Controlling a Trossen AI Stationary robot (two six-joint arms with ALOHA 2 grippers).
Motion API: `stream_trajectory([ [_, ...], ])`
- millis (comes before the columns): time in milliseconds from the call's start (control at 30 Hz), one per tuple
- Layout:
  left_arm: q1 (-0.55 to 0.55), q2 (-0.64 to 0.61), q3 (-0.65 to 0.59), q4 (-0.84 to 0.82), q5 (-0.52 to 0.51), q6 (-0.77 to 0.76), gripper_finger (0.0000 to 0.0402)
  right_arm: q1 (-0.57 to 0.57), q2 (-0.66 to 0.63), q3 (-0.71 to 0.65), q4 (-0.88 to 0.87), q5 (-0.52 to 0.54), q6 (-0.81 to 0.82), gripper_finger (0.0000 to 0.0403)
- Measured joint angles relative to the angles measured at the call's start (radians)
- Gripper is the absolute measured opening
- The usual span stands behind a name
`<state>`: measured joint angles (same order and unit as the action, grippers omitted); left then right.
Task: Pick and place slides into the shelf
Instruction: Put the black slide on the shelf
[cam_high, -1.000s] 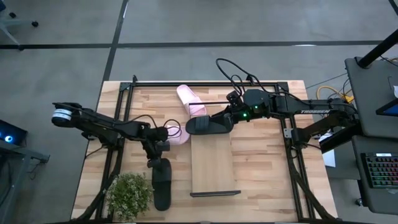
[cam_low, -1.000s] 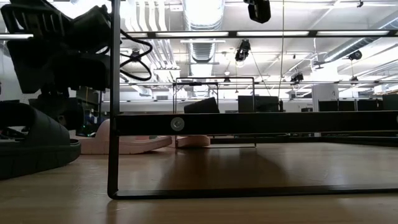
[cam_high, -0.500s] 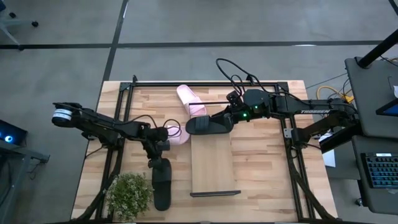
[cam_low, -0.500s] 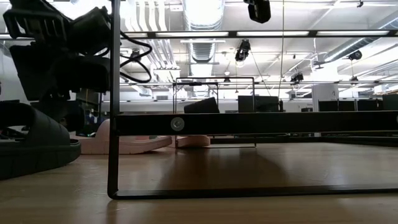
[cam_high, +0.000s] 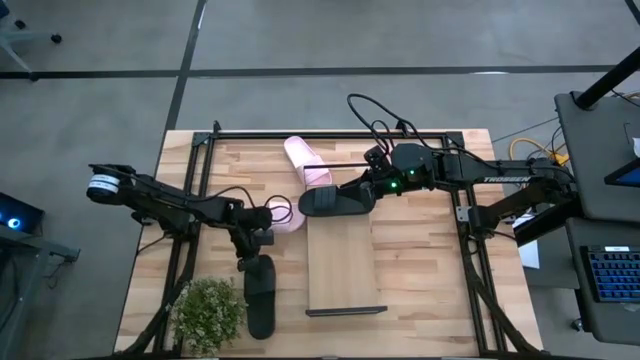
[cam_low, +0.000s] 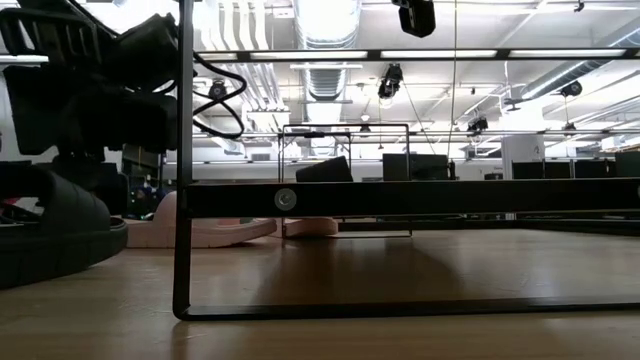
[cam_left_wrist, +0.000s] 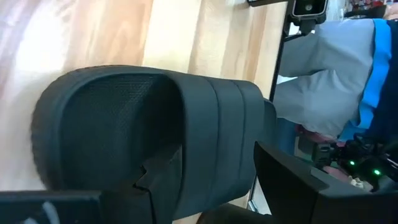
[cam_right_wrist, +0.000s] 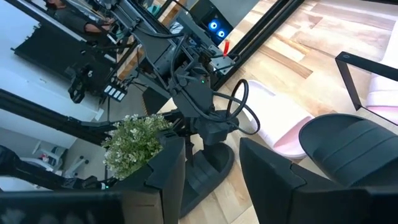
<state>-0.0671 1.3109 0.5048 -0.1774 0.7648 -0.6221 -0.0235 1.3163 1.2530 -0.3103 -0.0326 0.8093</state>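
- The shelf (cam_high: 345, 268) is set near the table's (cam_high: 430, 290) middle, running from centre toward six o'clock.
- One slide (cam_high: 335, 202) is found at the shelf's twelve o'clock end, with the right gripper (cam_high: 372, 190) at its three o'clock side.
- Two slides (cam_high: 306, 162) (cam_high: 283, 217) are placed at eleven and nine o'clock of it.
- A fourth slide (cam_high: 261, 296) lies at the shelf's nine o'clock, under the left gripper (cam_high: 254, 262).
- A plant (cam_high: 209, 313) is placed at that slide's nine o'clock.

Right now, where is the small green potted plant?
In the high view, the small green potted plant stands at the table's near-left corner, just left of a matte black slide sandal.
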Motion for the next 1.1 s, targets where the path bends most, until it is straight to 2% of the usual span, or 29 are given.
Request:
stream_trajectory([
  [433, -0.013, 0.081, 0.008, 0.132, 0.012, -0.045, 0.0174, 0.001, 0.000, 0.000, 0.000, 0.000, 0.001, 0.0145],
  [567, -0.020, 0.096, 0.007, 0.163, 0.038, -0.053, 0.0132, 0.006, 0.000, 0.000, 0.000, 0.000, 0.001, 0.0145],
  [800, -0.020, 0.101, 0.007, 0.174, 0.080, -0.047, 0.0017, 0.006, 0.000, 0.000, 0.000, 0.000, 0.001, 0.0139],
  [1100, -0.020, 0.056, 0.007, 0.171, 0.081, -0.057, 0.0003, 0.006, 0.000, 0.000, 0.000, 0.000, 0.000, 0.0137],
])
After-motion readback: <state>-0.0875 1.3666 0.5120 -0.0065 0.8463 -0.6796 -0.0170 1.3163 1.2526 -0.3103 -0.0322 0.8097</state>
